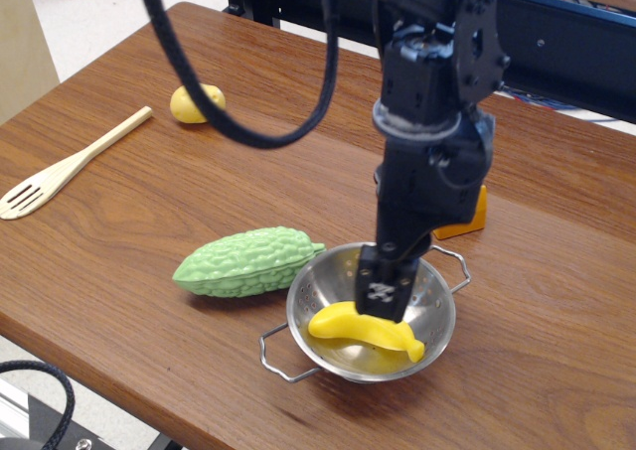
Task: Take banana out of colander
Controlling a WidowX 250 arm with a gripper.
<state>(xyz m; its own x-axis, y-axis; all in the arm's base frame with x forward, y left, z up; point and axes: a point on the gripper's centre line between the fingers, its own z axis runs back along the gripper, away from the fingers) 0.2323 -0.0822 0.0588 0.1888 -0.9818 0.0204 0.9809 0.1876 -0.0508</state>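
Jaws (383,306) open above banana in colander (318,296), gourd (243,261) beside rim

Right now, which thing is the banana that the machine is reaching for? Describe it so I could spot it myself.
Look at the near edge of the wooden table, where a shiny metal colander with small holes sits beside a bumpy green gourd. The banana lies inside that bowl, right under the arm's jaws. It is smooth, glossy yellow and curved, unlike the round yellow potato far back.
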